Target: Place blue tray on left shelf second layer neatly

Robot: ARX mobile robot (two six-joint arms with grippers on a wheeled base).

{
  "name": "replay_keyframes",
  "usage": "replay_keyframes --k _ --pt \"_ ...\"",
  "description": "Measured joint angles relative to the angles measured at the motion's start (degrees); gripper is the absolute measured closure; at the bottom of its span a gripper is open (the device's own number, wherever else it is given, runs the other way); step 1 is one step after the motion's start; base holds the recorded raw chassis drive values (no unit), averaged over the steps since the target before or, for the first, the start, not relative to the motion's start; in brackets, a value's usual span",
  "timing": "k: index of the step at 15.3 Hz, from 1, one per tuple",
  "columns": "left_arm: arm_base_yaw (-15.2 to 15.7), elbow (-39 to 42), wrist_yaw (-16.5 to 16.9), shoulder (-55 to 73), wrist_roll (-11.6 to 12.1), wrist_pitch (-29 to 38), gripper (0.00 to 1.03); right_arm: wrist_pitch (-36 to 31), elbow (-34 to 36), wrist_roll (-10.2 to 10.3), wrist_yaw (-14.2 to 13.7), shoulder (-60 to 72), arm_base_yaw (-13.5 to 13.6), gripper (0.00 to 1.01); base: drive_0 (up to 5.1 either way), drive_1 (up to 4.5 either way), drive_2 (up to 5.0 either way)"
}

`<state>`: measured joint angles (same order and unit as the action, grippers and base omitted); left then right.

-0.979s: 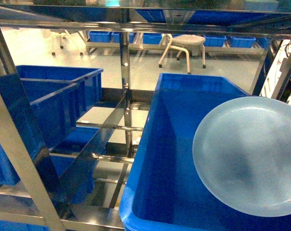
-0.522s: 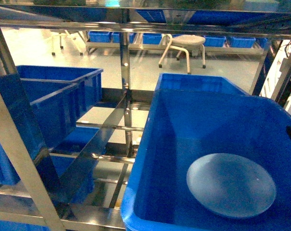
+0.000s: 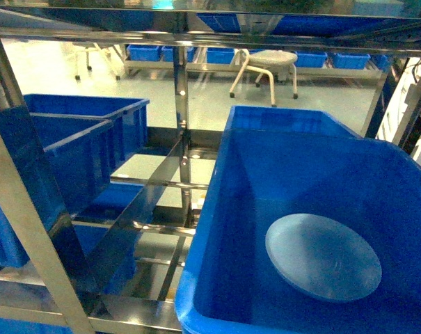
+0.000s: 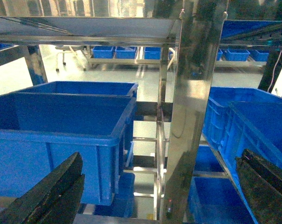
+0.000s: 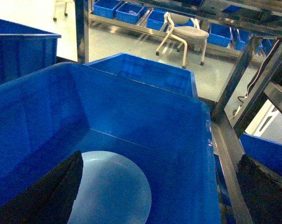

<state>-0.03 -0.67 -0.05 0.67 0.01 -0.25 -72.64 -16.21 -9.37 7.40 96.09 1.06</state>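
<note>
The blue tray is a pale sky-blue, smooth, shallow dish, round to slightly oval, with a low raised rim and a faint sheen across its middle. It lies flat on the floor of a deep dark-blue crate on the right side of the rack, closer to the crate's near wall than to its far one. In the right wrist view the tray shows as a lighter, almost white-blue disc at the bottom of the same crate, partly hidden by a dark finger of the right hand. That hand hangs above the crate with its fingers spread wide and nothing between them.

The left hand is likewise spread wide and empty, facing a shiny steel post of the rack. To its left, dark-blue crates stand on the left shelf second layer, a tier of flat steel bars. Beyond the rack, a white stool stands on the pale floor.
</note>
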Motion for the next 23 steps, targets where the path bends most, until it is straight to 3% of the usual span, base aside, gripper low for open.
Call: replay_keyframes --k 7,11,12,13,14,16,19,21,23 --pt "0.00 0.00 0.02 0.00 0.02 0.00 0.05 3.93 3.91 -0.15 -0.37 -7.74 0.96 0.03 0.0 0.00 0.0" --pt "0.00 0.00 0.00 0.00 0.02 0.00 0.05 12.15 8.00 -0.07 -1.38 -21.16 3.43 0.03 0.0 0.00 0.0" --pt "0.00 0.00 0.00 0.00 0.02 0.00 0.05 14.75 8.50 0.22 -1.36 -24.41 3.45 0.03 0.0 0.00 0.0" --pt "0.00 0.00 0.00 0.00 0.00 0.00 0.05 23.34 10.01 0.94 -1.14 -34.67 2.97 0.03 0.0 0.00 0.0" --pt "0.00 0.00 0.00 0.00 0.02 0.00 0.05 36.13 12.74 1.01 -0.07 -49.16 1.64 0.03 0.0 0.00 0.0" --pt "0.00 0.00 0.00 0.00 0.02 0.00 0.05 45.29 13.09 1.16 1.36 -58.80 0.31 0.03 0.0 0.00 0.0" --pt "0.00 0.00 0.00 0.00 0.02 0.00 0.05 54.05 14.62 1.18 4.04 -67.89 -2.43 0.03 0.0 0.00 0.0" --pt "0.00 0.00 0.00 0.00 0.02 0.00 0.05 58.97 15.37 1.18 4.70 -72.72 -2.12 0.03 0.0 0.00 0.0" --pt "0.00 0.00 0.00 0.00 0.02 0.02 0.05 59.69 15.39 1.16 5.70 -72.98 -1.88 0.03 0.0 0.00 0.0"
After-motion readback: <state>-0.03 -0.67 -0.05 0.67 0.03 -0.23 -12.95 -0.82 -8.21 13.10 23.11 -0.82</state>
